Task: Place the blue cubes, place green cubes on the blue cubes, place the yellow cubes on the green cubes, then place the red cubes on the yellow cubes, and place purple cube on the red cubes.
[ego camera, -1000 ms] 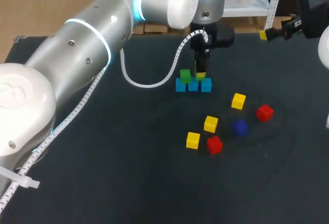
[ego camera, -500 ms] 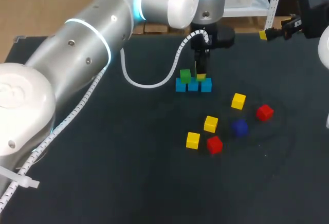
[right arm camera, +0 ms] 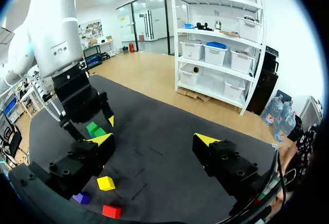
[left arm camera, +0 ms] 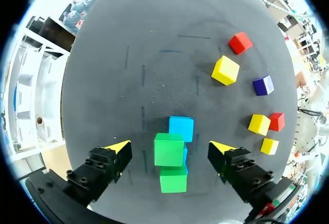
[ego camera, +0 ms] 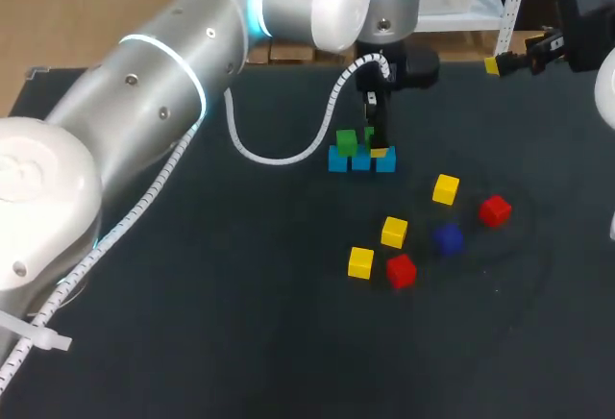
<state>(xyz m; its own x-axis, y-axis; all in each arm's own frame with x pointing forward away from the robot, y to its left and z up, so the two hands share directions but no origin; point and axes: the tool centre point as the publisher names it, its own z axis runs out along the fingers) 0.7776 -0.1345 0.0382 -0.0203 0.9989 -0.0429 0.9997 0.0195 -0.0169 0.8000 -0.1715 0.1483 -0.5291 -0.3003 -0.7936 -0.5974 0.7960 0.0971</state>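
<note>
Our left pincer [left arm camera: 169, 146] hangs spread either side of a small green cube [left arm camera: 168, 151] that rests on the row of small blue cubes [left arm camera: 181, 128], just beside a second green cube [left arm camera: 173, 179]. If it lifts off crooked, we judge, a fingertip could clip the cube and topple the layer (the right pincer [right arm camera: 154, 138], also spread, holds nothing). The dark matte worktop [ego camera: 240, 294] leaves room, with the loose yellow cubes [ego camera: 394, 232], red cubes [ego camera: 401, 271] and purple cube [ego camera: 448, 238] lying well apart.

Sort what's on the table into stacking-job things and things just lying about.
Job's own:
three blue cubes
two green cubes on the blue ones
three yellow cubes
two red cubes
purple cube
left claw, open over the green cubes

Not the job's:
dark table
white cable looping from the left arm
</note>
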